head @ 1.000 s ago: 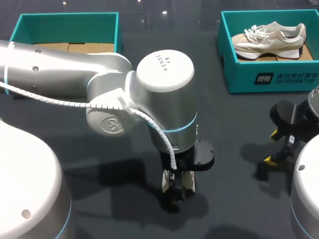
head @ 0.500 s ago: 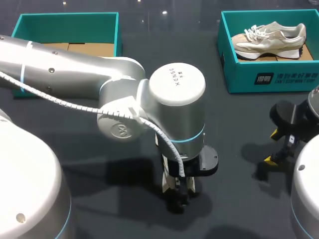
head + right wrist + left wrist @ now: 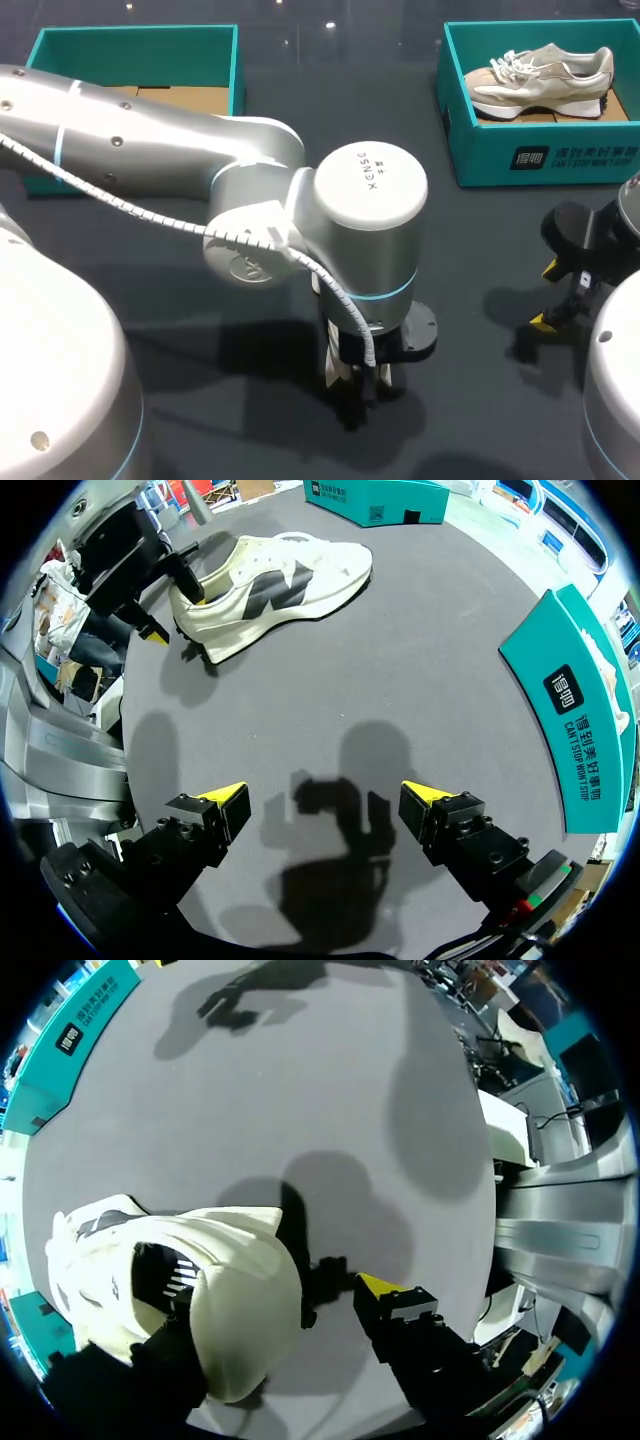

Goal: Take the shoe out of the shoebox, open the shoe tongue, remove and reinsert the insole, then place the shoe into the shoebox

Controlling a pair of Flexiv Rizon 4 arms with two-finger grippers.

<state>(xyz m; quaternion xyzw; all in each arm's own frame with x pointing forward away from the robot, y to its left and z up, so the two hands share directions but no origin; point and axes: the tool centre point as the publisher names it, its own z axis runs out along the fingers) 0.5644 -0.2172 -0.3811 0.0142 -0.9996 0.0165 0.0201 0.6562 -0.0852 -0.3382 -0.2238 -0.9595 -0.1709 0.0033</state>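
one step looks done: the white sneaker (image 3: 270,585) lies on the table (image 3: 400,680), outside the shoebox (image 3: 135,40); left gripper (image 3: 172,605) spread, one finger in its heel, unclamped; right gripper (image 3: 330,800) wide, empty; everything else remains

Over mid-table the left hand (image 3: 358,380) points down, fingers apart — the right hand (image 3: 325,800) hangs spread wide.

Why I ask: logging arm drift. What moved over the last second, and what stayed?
The silver left arm swung its wrist toward the view's right and nearer the camera, while the left gripper kept low over one spot. Nothing grasped or released. The right gripper and the beige sneaker in the teal shoebox stayed put.
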